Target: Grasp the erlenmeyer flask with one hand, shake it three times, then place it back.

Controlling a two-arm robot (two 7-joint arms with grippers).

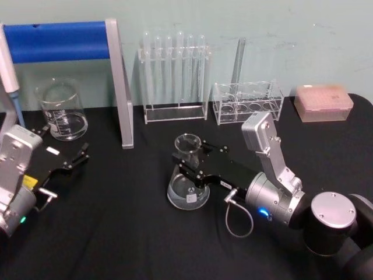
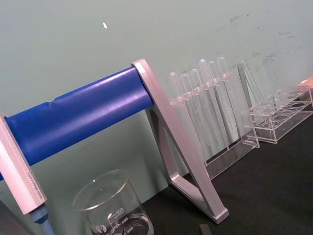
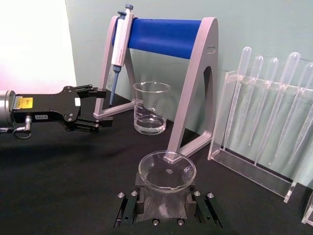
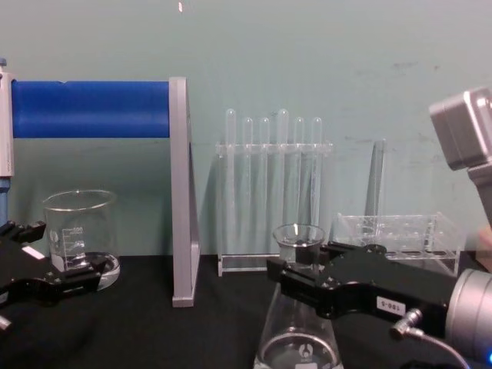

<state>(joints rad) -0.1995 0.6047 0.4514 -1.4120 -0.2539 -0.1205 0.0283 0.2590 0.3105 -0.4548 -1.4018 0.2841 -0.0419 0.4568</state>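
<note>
Clear glass erlenmeyer flask (image 1: pixel 187 189) stands upright at the middle of the black table (image 1: pixel 116 233); its base appears to rest on the surface, though contact is hard to confirm. The right gripper (image 1: pixel 189 157) reaches in from the right, its jaws clamped on the flask neck just below the flared rim. The left gripper (image 1: pixel 78 157) hovers low at the left, jaws apart, near the beaker (image 1: pixel 61 111).
</note>
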